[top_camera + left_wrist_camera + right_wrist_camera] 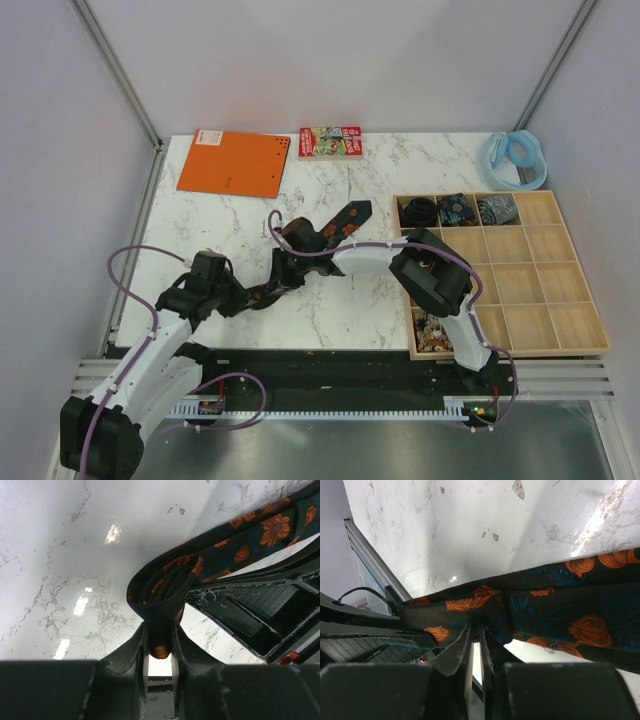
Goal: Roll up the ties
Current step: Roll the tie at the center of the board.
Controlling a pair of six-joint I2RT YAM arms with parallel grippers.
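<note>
The black, orange-flowered tie [172, 580] is loosely coiled at one end, pinched tight there by the left gripper [160, 637] and further along by the right gripper [476, 630].

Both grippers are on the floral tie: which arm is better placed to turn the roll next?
Left, probably. The left gripper pinches the floral tie at its coiled end; the right gripper grips the unrolled length, better for feeding.
</note>
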